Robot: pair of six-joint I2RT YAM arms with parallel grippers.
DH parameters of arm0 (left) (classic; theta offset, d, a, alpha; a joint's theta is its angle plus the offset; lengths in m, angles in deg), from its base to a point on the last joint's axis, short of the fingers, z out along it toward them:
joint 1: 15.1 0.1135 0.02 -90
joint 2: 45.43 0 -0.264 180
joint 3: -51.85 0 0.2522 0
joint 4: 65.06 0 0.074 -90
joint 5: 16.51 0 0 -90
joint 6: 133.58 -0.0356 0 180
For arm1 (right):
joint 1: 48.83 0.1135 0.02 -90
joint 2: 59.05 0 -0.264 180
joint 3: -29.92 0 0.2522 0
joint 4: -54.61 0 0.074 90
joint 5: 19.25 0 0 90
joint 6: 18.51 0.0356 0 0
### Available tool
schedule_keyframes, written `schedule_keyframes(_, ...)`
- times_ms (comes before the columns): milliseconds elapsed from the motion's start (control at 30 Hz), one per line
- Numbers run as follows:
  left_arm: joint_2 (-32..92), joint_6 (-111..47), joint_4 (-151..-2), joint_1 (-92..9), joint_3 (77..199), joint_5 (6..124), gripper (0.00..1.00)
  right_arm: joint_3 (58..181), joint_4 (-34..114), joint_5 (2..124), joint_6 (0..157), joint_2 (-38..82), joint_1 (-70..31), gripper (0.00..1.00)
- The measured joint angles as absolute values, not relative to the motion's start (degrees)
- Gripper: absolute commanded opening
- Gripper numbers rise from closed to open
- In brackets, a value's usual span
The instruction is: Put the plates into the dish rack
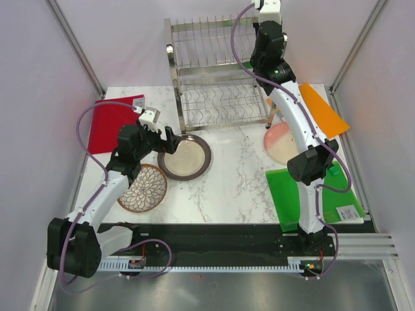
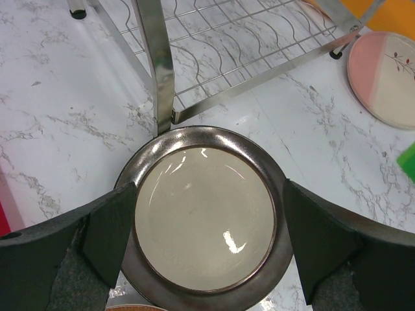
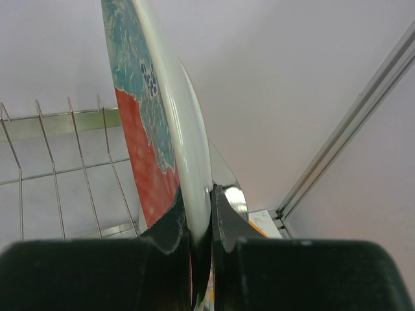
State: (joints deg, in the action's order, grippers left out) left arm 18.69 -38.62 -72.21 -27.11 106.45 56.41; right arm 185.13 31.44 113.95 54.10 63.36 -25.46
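The silvery metal plate (image 1: pixel 185 157) lies flat just in front of the dish rack (image 1: pixel 214 71). My left gripper (image 1: pixel 170 139) hovers over it, open, its fingers well above the plate (image 2: pixel 204 217) near its back-left edge. Left of it sits the brown plate with white petals (image 1: pixel 144 188). The pink-and-cream plate (image 1: pixel 280 141) rests at the right, partly under the right arm. My right gripper (image 3: pixel 198 207) is raised beside the rack's upper wires (image 3: pixel 58 162), shut on the rim of the red plate with the teal flower (image 3: pixel 149 129), held on edge. In the top view the arm hides that plate.
A red board (image 1: pixel 113 123) lies at the back left, an orange board (image 1: pixel 321 110) at the back right and a green board (image 1: pixel 311 194) at the front right. A rack leg (image 2: pixel 155 65) stands right behind the metal plate. Enclosure walls close in on both sides.
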Motion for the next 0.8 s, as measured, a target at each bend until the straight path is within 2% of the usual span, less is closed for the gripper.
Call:
schedule_keyframes(67,18.7,-38.6,-72.2,-27.1,106.5,56.4,1.00,185.1,31.4,113.9,54.1,63.4,-25.5,0.00)
schedule_keyframes(100,18.7,-38.6,-72.2,-27.1,106.5,56.4,1.00,185.1,31.4,113.9,54.1,63.4,-25.5,0.07)
schedule_keyframes(133,18.7,-38.6,-72.0,-27.1,106.5,56.4,1.00,185.1,31.4,113.9,54.1,63.4,-25.5,0.22)
schedule_keyframes(233,18.7,-38.6,-71.7,-27.1,106.5,56.4,1.00,185.1,31.5,113.5,54.3,63.4,-25.5,0.43)
schedule_keyframes(533,18.7,-38.6,-71.5,-27.1,106.5,56.4,1.00,185.5,37.3,114.0,53.4,62.4,-25.9,0.45)
schedule_keyframes(733,18.7,-38.6,-71.5,-27.1,106.5,56.5,1.00,185.4,38.3,114.1,52.0,60.8,-25.3,0.53)
schedule_keyframes(767,18.6,-38.6,-71.5,-27.1,106.5,56.7,1.00,184.6,39.0,114.1,51.5,59.9,-25.0,0.57)
schedule_keyframes(800,18.6,-38.6,-71.6,-27.1,106.5,56.8,1.00,183.5,39.6,114.2,50.6,58.7,-24.7,0.75)
